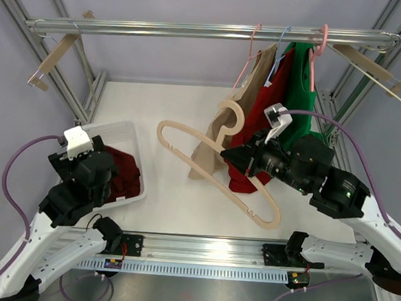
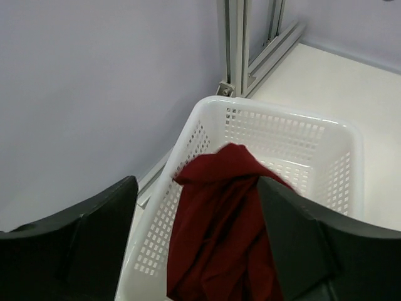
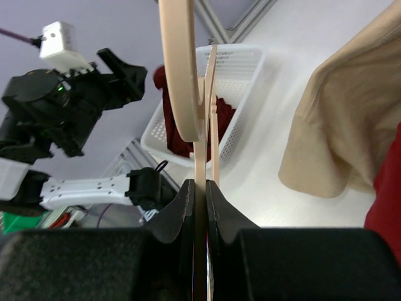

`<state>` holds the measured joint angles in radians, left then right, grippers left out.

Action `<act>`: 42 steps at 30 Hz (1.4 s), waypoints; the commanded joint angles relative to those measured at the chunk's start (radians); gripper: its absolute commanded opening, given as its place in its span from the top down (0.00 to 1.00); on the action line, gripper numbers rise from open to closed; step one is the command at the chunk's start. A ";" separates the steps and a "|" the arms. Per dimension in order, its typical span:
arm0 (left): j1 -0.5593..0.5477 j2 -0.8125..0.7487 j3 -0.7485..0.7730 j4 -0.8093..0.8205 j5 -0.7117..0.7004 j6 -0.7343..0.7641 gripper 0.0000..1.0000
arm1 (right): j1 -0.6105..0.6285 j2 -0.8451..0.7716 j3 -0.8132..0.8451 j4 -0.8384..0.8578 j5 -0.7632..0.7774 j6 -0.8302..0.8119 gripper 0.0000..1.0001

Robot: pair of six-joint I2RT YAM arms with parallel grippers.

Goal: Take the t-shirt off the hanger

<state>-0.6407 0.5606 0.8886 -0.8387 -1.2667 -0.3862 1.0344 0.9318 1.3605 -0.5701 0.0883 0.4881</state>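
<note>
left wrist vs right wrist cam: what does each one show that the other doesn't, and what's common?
Left wrist only: a close look down into the white basket, framed by the spread left fingers.

Right wrist only: the right fingers closed on the beige hanger, the hanging tan shirt, a red garment's edge, and the left arm seen from outside.

Both: that basket with the dark red t-shirt lying in it.
</note>
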 commanded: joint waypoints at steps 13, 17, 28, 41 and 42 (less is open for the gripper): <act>0.007 -0.180 0.145 0.039 0.619 -0.071 0.01 | 0.065 0.605 0.538 0.010 0.488 -0.276 1.00; 0.007 -0.266 0.096 0.073 0.898 -0.040 0.01 | 0.064 0.784 0.804 0.006 0.505 -0.365 1.00; 0.007 -0.445 -0.220 0.197 1.339 -0.094 0.01 | -0.010 1.217 1.310 0.045 0.444 -0.462 1.00; 0.033 -0.419 -0.238 0.247 1.417 -0.066 0.01 | -0.073 1.309 1.375 0.225 0.401 -0.467 1.00; 0.035 -0.419 -0.238 0.248 1.422 -0.066 0.01 | -0.079 1.311 1.375 0.226 0.396 -0.456 1.00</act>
<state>-0.6170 0.1329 0.6537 -0.6556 0.0944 -0.4610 0.9649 2.2429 2.6835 -0.4404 0.5030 0.0490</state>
